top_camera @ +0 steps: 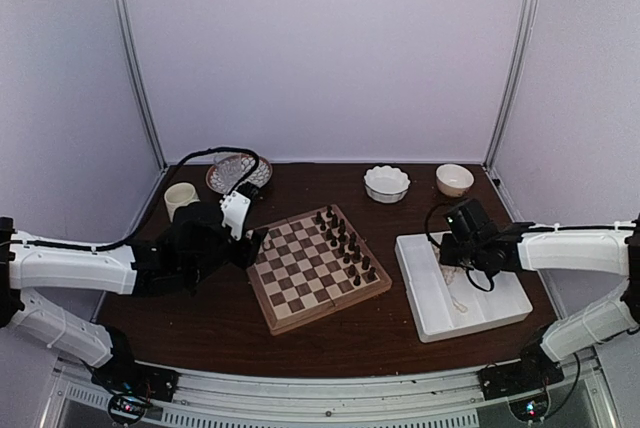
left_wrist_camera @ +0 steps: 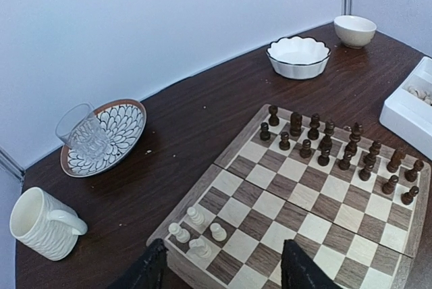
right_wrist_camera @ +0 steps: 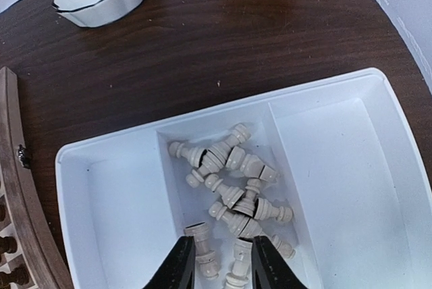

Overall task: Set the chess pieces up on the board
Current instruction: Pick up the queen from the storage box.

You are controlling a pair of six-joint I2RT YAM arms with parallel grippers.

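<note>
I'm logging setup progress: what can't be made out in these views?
Right wrist: whether the right gripper grips the cream piece between its fingers; the bottom edge cuts both off.
Top view: the placed cream pieces at the board's left corner, hidden by the left gripper or too small.
Top view: loose pieces in the tray, partly under the right gripper, otherwise too small.

A robot test booth in a lab is showing here: plain white panels (top_camera: 320, 48) and aluminium posts (top_camera: 135, 58) are enclosing a dark table (top_camera: 200, 318), with robot arms (top_camera: 70, 266) sitting bolted to a metal rail (top_camera: 330, 393) along the bottom edge
</note>
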